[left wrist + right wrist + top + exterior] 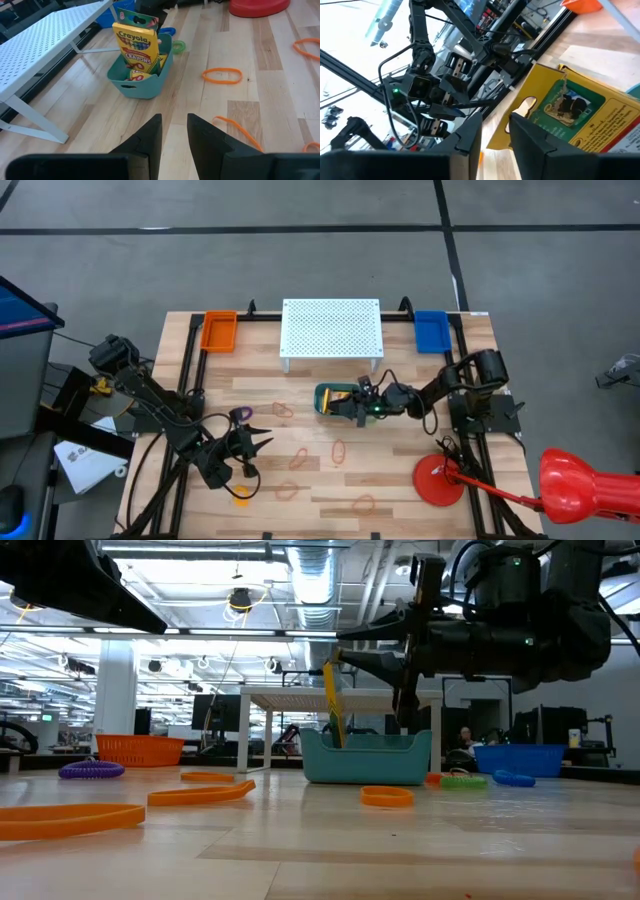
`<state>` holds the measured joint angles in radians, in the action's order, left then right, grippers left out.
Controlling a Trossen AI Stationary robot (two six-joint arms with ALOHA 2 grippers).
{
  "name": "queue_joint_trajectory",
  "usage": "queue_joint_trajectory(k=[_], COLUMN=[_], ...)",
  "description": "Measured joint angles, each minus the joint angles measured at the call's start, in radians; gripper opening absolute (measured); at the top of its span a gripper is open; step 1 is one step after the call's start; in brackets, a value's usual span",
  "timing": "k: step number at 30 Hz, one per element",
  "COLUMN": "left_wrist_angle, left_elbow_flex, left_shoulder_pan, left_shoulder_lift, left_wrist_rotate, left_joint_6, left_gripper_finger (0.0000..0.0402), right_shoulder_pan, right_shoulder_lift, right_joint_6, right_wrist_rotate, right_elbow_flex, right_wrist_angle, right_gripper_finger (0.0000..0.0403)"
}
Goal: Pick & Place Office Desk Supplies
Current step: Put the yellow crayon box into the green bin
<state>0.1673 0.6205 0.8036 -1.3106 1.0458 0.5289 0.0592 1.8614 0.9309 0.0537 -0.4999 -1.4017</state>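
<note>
Right gripper [352, 406] sits over the teal bin [326, 408] near table centre, in front of the white stand [332, 328], jaws slightly parted around the top edge of an upright crayon box [136, 42] that leans in the bin, with a second box [138, 76] lying low inside; whether it grips it I cannot tell. Left gripper [252, 442] hovers over the table's left front, jaws a little apart, holding nothing. Orange bands [337, 450] lie scattered on the wood, a purple one [241, 414] by the left gripper
</note>
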Motion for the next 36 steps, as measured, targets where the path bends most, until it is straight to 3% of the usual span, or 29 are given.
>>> queue_joint_trajectory(k=[7,17,22,29,33,36], left_wrist_angle=[0.000,0.002,0.005,0.005,0.005,0.005], left_elbow_flex=[0.000,0.000,0.000,0.000,0.000,0.000], left_shoulder_pan=[0.000,0.000,0.000,0.000,0.000,0.000], left_shoulder_lift=[0.000,0.000,0.000,0.000,0.000,0.000], left_wrist_rotate=[0.000,0.000,0.000,-0.001,0.000,0.000], left_joint_6=[0.000,0.000,0.000,0.000,0.000,0.000], left_gripper_finger=[0.0085,0.0085,0.0085,0.0085,0.0085,0.0085], right_shoulder_pan=[-0.025,-0.028,-0.028,-0.020,-0.020,-0.013], right_shoulder_lift=[0.000,-0.039,-0.192,-0.427,-0.477,-0.467], right_joint_6=[0.061,0.087,0.021,-0.068,-0.070,-0.068], right_wrist_rotate=[-0.064,-0.110,-0.090,0.041,0.083,0.098], right_elbow_flex=[0.000,0.001,0.001,0.001,0.001,0.000], right_wrist_angle=[0.015,0.082,0.291,0.702,0.886,0.886], right_gripper_finger=[0.0138,0.0141,0.0141,0.0141,0.0141,0.0141])
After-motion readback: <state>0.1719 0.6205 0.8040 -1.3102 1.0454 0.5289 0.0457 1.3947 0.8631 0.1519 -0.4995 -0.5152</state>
